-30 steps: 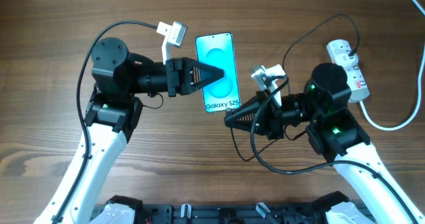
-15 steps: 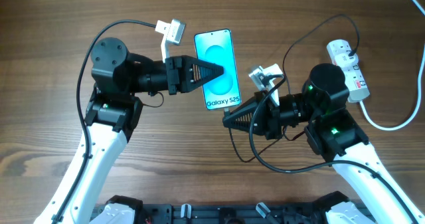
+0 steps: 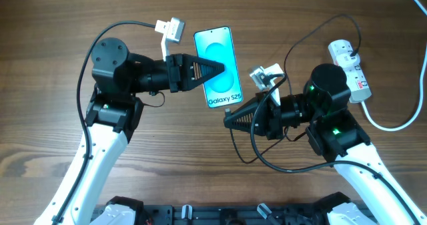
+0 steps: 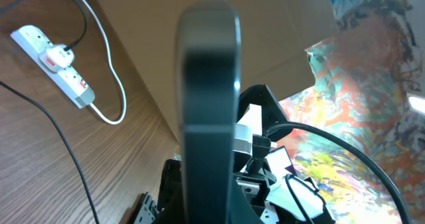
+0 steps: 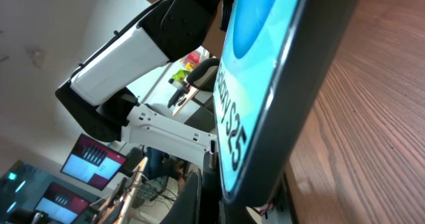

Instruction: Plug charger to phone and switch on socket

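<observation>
The one phone point(image 3: 215, 46) is clamped in the left gripper point(image 3: 220, 71), whose fingers cross its screen, while the right gripper point(image 3: 227, 120) pinches the single charger point(image 3: 293, 172) just below its bottom edge – one socket point(image 3: 351, 68) and white cord point(image 3: 393, 127) lie well right

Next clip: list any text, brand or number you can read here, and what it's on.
"Galaxy S25": black, on the screen of the phone, near its bottom edge.
Markings on the socket: too small to read.
Background monitor in the right wrist view: blurred, unreadable.
</observation>
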